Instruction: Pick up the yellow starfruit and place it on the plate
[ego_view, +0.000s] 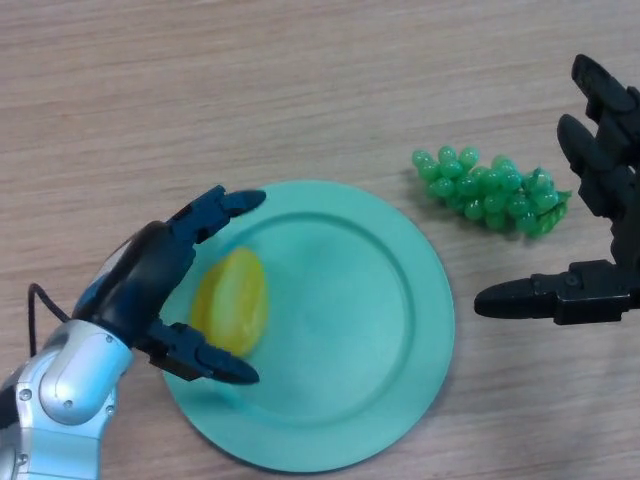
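The yellow starfruit (232, 302) lies on the left part of the teal plate (370, 330). My left hand (150, 280) is at the plate's left rim, right beside the fruit. Its fingers reach over the fruit's far side and its thumb (215, 362) lies along the near side. They are spread wide and I see a gap between them and the fruit. My right hand (600, 210) is at the right edge of the view, open and empty, to the right of the plate.
A bunch of green grapes (490, 190) lies on the wooden table (250, 90) beyond the plate's right rim, close to my right hand's fingers.
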